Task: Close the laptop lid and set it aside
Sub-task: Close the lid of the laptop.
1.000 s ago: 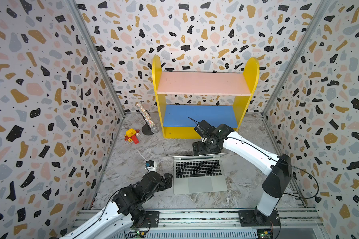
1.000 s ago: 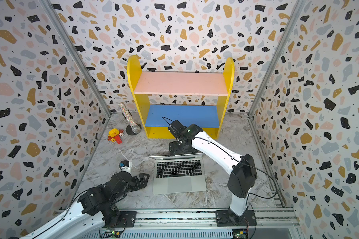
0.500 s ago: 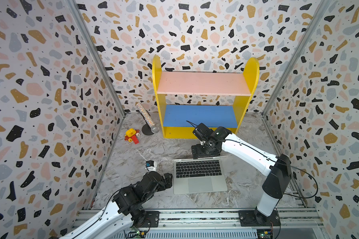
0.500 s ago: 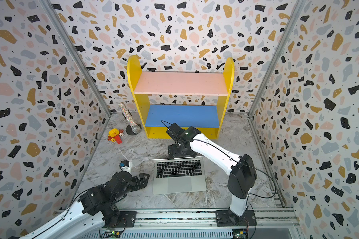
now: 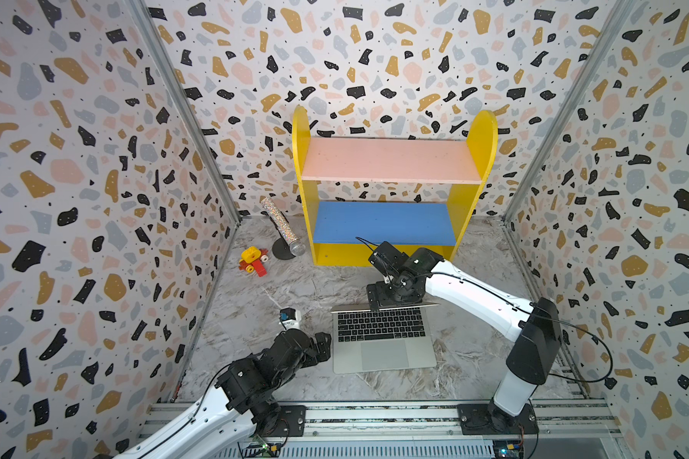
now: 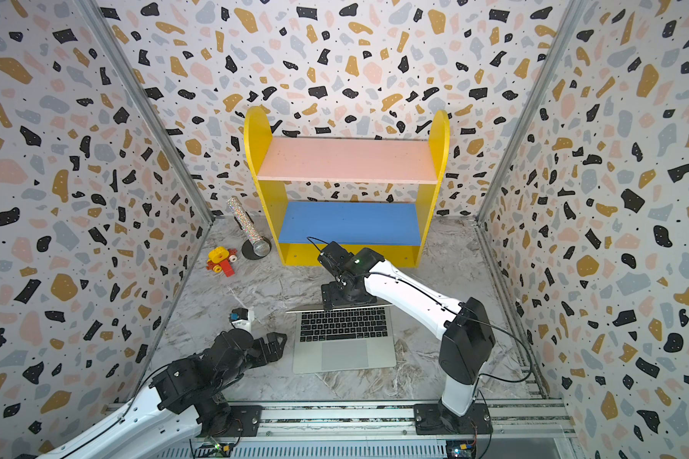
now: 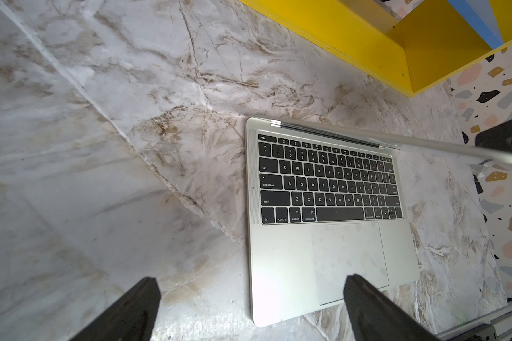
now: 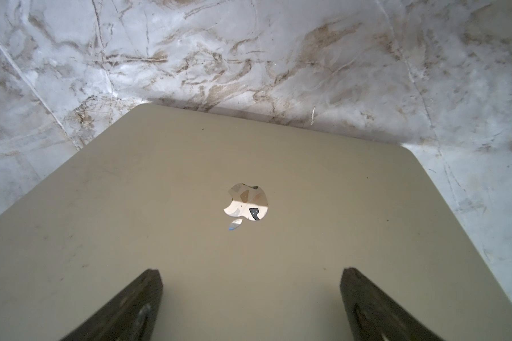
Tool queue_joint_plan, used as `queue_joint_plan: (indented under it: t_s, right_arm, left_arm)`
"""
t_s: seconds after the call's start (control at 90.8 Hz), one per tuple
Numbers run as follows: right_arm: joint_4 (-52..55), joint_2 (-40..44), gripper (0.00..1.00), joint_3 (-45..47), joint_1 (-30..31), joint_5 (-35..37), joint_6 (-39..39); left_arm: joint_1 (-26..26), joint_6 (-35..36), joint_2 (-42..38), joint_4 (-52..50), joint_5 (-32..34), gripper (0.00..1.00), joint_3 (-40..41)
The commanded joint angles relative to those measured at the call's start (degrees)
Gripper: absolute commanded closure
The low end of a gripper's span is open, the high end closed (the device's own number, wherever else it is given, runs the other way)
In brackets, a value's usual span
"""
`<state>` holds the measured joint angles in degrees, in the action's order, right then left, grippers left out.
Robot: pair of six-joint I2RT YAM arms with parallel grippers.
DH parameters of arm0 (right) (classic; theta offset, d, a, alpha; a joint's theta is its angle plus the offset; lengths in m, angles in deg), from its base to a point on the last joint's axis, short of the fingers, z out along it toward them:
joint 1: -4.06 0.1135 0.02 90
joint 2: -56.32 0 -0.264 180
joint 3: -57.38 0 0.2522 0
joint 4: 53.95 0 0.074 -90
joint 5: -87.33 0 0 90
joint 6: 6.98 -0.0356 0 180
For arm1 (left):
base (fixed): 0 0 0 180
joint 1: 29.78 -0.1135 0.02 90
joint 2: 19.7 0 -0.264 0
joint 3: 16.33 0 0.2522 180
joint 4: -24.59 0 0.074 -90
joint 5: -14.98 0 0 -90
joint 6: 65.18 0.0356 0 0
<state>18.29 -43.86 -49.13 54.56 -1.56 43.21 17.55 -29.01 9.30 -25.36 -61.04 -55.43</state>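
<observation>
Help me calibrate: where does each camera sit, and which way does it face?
Both top views: high up, looking down at the laptop and shelf; left arm and right arm show.
Left wrist: beside the laptop, facing its keyboard; left claw open.
Right wrist: above the laptop lid, facing its logo; right claw open.
Shared: the laptop.
</observation>
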Motion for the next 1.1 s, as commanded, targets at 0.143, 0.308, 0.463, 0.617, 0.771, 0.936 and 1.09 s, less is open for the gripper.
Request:
queue_joint_plan:
  t_s: [0.143,0.308,0.463,0.617,0.771,0.936,1.09]
  right_arm:
    - [3.0,3.0,0.0,2.2,1.6,-1.0,-0.2]
    - [2.2,3.6,0.0,3.6,1.8,-1.3,-0.4]
    - [1.5,4.1,0.0,5.0,2.0,-1.5,-0.8]
    - [1.1,4.4,0.0,5.9,2.3,-1.8,-1.0]
    - [0.7,4.6,0.0,6.5,2.5,-1.8,-1.3]
    - [0.5,4.6,0.0,7.2,3.0,-1.8,-1.6]
    - [0.1,4.6,0.0,8.1,3.6,-1.7,-2.0]
  left_arm:
    - [0.2,0.2,-1.0,0.2,0.6,0.0,-1.3]
    - [0.2,0.0,-1.3,0.0,0.6,0.0,-1.0]
    - [0.2,0.0,-1.5,-0.2,0.7,0.0,-1.1]
    - [0.2,-0.1,-1.5,-0.1,0.7,0.0,-1.0]
    - [0.2,-0.1,-1.6,-0.4,0.8,0.0,-0.9]
    - [0.2,-0.1,-1.7,-0.3,0.8,0.0,-0.9]
    - [0.2,-0.2,-2.0,-0.5,0.9,0.0,-0.9]
